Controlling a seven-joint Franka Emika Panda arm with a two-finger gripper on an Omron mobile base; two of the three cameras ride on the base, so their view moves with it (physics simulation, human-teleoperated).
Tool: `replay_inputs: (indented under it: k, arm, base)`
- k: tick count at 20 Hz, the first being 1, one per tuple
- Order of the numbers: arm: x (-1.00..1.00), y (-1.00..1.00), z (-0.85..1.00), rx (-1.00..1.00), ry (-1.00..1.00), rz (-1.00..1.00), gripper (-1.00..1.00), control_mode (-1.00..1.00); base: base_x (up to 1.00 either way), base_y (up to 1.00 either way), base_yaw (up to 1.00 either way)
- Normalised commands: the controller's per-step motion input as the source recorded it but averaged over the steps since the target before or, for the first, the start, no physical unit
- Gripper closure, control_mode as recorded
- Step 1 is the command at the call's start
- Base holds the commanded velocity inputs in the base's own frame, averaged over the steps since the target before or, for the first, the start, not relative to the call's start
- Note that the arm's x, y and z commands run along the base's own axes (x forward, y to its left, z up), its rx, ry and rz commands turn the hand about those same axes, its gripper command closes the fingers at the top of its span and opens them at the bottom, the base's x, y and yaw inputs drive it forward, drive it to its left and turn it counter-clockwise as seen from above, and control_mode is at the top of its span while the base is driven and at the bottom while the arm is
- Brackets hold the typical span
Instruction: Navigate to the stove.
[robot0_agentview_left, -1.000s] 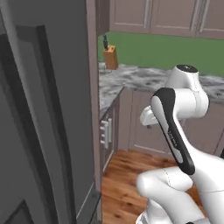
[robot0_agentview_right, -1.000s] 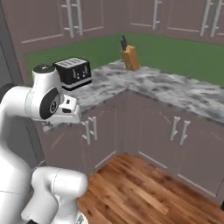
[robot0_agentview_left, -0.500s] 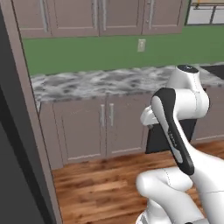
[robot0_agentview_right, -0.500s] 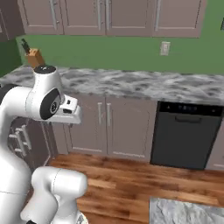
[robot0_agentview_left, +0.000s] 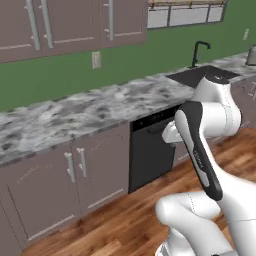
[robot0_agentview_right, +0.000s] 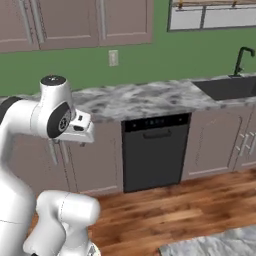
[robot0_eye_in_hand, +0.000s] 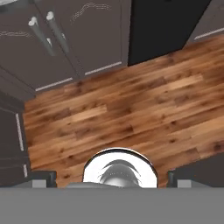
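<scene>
The wooden floor (robot0_agentview_right: 190, 210) takes the lower half of the right base view, with open planks between the robot and the cabinets. At the lower right corner of that view a grey marble countertop begins.

The marble worktop (robot0_agentview_left: 75, 112) runs as a long band across the middle of the left base view, from the left edge up to the right. Its front edge hangs a little over the grey lower cabinets (robot0_agentview_left: 55, 190) at lower left. Above the green wall (robot0_agentview_right: 150, 55), the upper cabinets (robot0_agentview_left: 65, 22) fill the upper left of the frame, and a window (robot0_agentview_right: 215, 15) sits at upper right in the right base view.

A black dishwasher (robot0_agentview_right: 156, 150) stands under the worktop near the centre of the right base view, between two cabinet fronts. A dark sink (robot0_agentview_right: 227, 87) is sunk in the worktop at the right edge; what is inside it I cannot see. A black faucet (robot0_agentview_right: 242, 57) rises behind it. A small wall outlet (robot0_agentview_right: 113, 57) is on the green wall, upper centre-left.

The stove is in none of these views.

The gripper (robot0_eye_in_hand: 111, 183) looks down on the floor at the bottom of the hand view, the two tips well apart near the lower corners, so the jaws are released and hold nothing.
</scene>
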Motion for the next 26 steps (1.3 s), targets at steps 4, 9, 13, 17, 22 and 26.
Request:
replay_inputs:
  k: [4, 9, 13, 17, 22, 26]
  arm:
    - [0.00, 0.00, 0.00, 0.00, 0.00, 0.00, -1.00, 1.00]
    - [0.00, 0.00, 0.00, 0.00, 0.00, 0.00, -1.00, 1.00]
    - [0.00, 0.00, 0.00, 0.00, 0.00, 0.00, -1.00, 1.00]
    - [0.00, 0.00, 0.00, 0.00, 0.00, 0.00, -1.00, 1.00]
    - [0.00, 0.00, 0.00, 0.00, 0.00, 0.00, -1.00, 1.00]
    - [0.00, 0.00, 0.00, 0.00, 0.00, 0.00, -1.00, 1.00]
  base:
    - [1.00, 0.54, -0.48]
    - [0.92, 0.75, -0.70]
    - [0.58, 0.55, -0.81]
    - [0.18, 0.34, -0.93]
    - [0.13, 0.14, -0.92]
    - [0.66, 0.45, -0.69]
